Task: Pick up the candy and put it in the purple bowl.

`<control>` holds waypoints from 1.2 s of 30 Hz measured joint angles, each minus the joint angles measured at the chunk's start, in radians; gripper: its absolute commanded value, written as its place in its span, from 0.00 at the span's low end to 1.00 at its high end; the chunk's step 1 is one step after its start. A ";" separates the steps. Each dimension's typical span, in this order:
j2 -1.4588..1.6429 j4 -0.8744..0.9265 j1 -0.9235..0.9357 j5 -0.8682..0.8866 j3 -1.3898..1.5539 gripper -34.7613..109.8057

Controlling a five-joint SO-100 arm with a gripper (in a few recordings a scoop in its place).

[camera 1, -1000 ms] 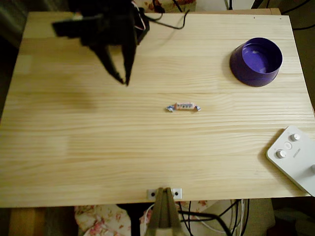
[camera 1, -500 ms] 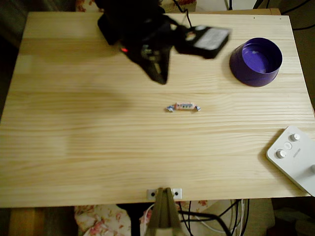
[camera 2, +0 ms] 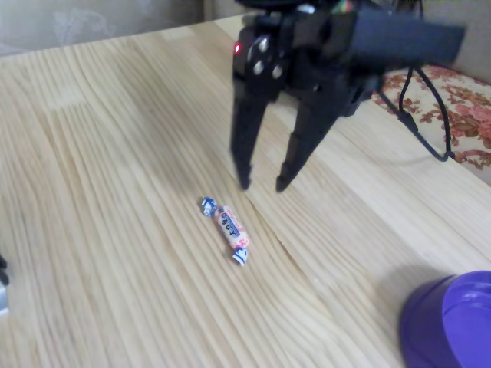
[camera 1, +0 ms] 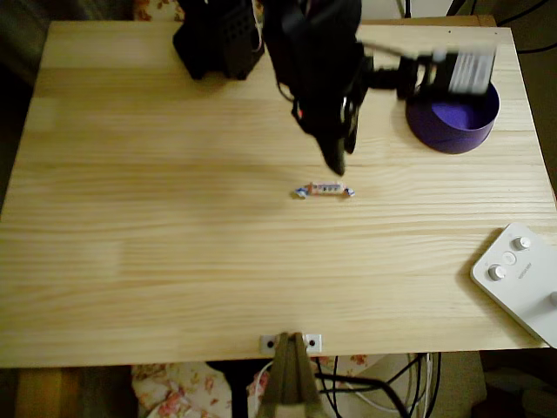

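The candy (camera 1: pixel 324 189) (camera 2: pixel 228 228) lies flat on the wooden table near its middle, pinkish with white and blue twisted ends. My black gripper (camera 1: pixel 337 163) (camera 2: pixel 261 184) hangs just above the table, a little behind the candy, fingers pointing down. The fixed view shows its two fingers spread apart with nothing between them. The purple bowl (camera 1: pixel 452 131) (camera 2: pixel 453 322) stands at the right rear of the table in the overhead view, partly covered by my arm, and at the bottom right corner in the fixed view.
A white device with round knobs (camera 1: pixel 520 279) lies at the table's front right edge. The arm's black base (camera 1: pixel 218 35) stands at the rear edge. A clamp (camera 1: pixel 290 344) grips the front edge. Cables (camera 2: pixel 426 115) trail past the table's far side.
The arm has swung from the rear left towards the right and the middle. The gripper's tips now hang close behind the candy. The candy and the bowl have not moved.
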 measured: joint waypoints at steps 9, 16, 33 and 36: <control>-0.193 -0.021 0.100 0.029 0.000 0.38; -0.249 -0.043 0.098 0.049 -0.003 0.38; -0.304 -0.071 0.084 0.011 -0.061 0.39; -0.304 -0.061 0.058 0.011 -0.061 0.38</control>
